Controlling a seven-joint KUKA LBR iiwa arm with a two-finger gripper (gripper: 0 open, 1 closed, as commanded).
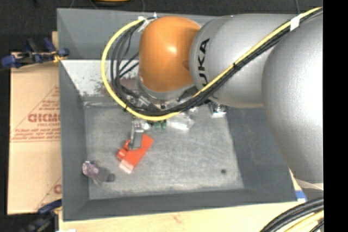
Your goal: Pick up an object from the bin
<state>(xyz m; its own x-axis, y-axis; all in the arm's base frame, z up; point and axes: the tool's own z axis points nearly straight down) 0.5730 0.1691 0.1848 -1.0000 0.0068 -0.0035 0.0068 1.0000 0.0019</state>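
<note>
My gripper [136,137] reaches down below the arm's wrist, left of the bin's middle. Its tip is at the upper end of an orange-red blocky thing [134,154] with a white end, which lies slanted on the bin floor. Whether the tip touches the thing I cannot tell. A small green-and-clear thing [161,125] lies just right of the gripper, partly under the wrist.
A small purple and grey thing [93,170] lies near the bin's front left corner. A clear, shiny piece [218,110] sits at the back right, under the arm. The big arm and its orange cover hide the bin's back and right side.
</note>
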